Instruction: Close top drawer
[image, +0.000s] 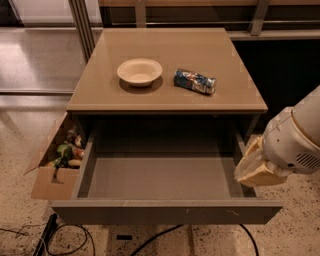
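The top drawer (165, 212) is pulled fully out of the cabinet toward me. Its grey inside (160, 175) is bare, and its flat scratched front panel runs along the bottom of the view. My gripper (257, 170), with tan fingers on a white arm, sits over the drawer's right side wall near the front right corner.
On the cabinet top (165, 55) stand a cream bowl (140, 71) and a crushed can (195, 81). An open cardboard box (52, 167) of items leans against the cabinet's left side. Cables (65, 240) lie on the speckled floor under the drawer.
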